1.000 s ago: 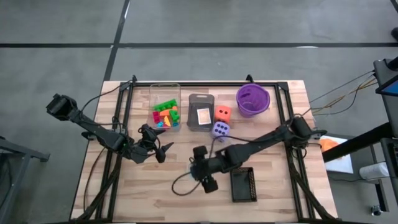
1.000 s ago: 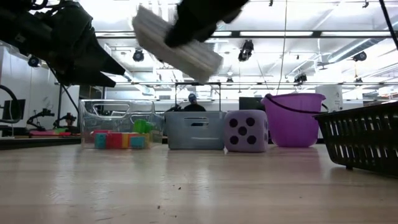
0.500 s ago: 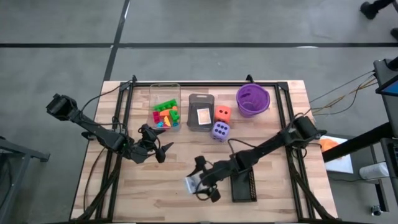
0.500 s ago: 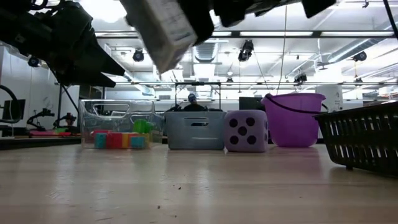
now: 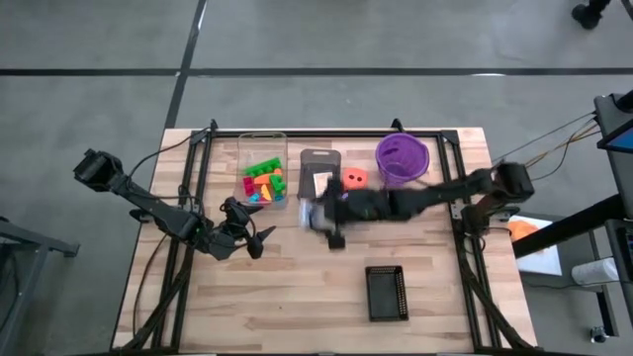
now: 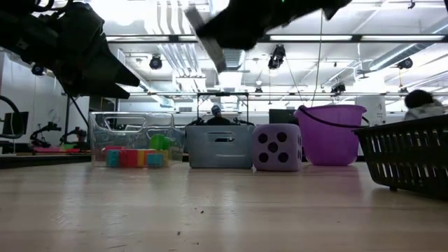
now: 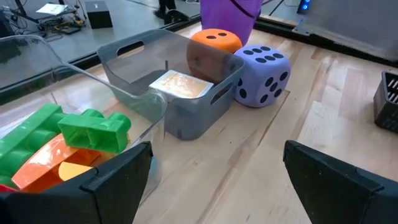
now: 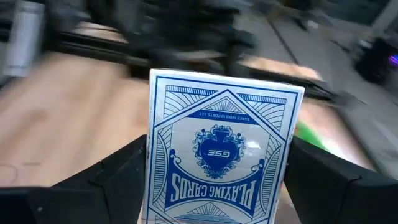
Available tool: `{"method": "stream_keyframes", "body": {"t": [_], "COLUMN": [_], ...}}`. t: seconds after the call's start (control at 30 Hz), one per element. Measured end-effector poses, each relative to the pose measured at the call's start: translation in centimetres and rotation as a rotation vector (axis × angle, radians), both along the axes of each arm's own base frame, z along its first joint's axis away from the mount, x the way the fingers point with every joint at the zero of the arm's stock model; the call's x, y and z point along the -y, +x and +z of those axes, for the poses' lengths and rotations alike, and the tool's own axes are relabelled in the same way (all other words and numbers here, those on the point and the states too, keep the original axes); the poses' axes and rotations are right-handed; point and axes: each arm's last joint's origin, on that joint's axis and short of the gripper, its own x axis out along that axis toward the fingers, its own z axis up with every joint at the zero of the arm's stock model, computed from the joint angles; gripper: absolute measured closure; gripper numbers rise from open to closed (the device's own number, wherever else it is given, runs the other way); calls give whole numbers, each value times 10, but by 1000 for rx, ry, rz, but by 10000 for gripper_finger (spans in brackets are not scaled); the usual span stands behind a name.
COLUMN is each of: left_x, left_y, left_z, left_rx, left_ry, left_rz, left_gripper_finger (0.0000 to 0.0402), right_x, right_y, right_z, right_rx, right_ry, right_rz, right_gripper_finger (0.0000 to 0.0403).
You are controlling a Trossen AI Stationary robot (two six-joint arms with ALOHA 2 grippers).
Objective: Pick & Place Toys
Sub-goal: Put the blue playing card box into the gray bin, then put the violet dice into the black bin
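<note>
My right gripper is shut on a white-and-blue card pack, in the air just in front of the grey bin. A second card pack lies flat in that bin. The orange die and the purple dotted die stand on the table to the right of the bin. Green, orange and other bricks lie in the clear bin. My left gripper is open and empty, above the table in front of the clear bin. My right gripper pinches the card pack between its two fingers, one on each long side edge. The pack's printed face is turned toward the wrist camera. The pack is lifted clear of the table; it shows high up and tilted in the low view.
A purple bowl stands at the far right. A black basket stands near the front edge, right of centre. My right arm stretches across the table over the purple die. Bare wood lies in front of both grippers.
My right gripper has swung from the near middle of the table, beside the black basket, toward the far edge and now hangs by the grey bin. It has carried the card pack along, clear of the table, and the pack has turned about in the low view.
</note>
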Motion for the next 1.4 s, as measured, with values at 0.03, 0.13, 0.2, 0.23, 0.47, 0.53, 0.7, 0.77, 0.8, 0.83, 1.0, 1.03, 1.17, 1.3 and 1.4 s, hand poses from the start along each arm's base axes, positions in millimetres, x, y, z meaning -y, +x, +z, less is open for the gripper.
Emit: {"method": "stream_keyframes", "body": {"t": [0.03,0.13,0.2,0.23,0.47,0.53,0.7,0.77,0.8,0.83,1.0,1.03,1.17,1.3,1.4], "left_x": [0,0,0,0,0,0,0,0,0,0,0,0,0,0,-1], "left_y": [0,0,0,0,0,0,0,0,0,0,0,0,-1,-1,-1], "left_z": [0,0,0,0,0,0,0,0,0,0,0,0,-1,-1,-1], "left_rx": [0,0,0,-1,-3,-3,-4,-4,-4,-4,-6,-7,-9,-14,-17], "left_ry": [0,0,0,0,2,2,2,2,2,2,4,4,5,8,10], "left_rz": [0,0,0,0,0,0,0,0,0,0,0,0,0,0,0], "left_gripper_finger": [34,34,34,34,34,34,34,34,34,34,34,34,34,35,35], "right_x": [13,53,80,92,156,163,168,169,170,170,170,170,167,160,151], "right_y": [0,-2,-3,-4,-9,-4,12,16,18,20,24,24,24,21,17], "right_z": [1,-1,-7,-10,-36,-43,-62,-69,-71,-72,-78,-78,-68,-52,-41], "right_rx": [-9,-50,-89,-103,-195,-210,-313,-356,-368,-374,-412,-413,-389,-357,-361], "right_ry": [-1,12,33,48,168,184,201,207,209,210,224,229,229,232,230], "right_rz": [-35,-113,-147,-163,-226,-218,-202,-202,-202,-203,-205,-207,-181,-144,-125], "right_gripper_finger": [100,100,100,100,100,100,100,100,100,100,30,22,72,119,128]}}
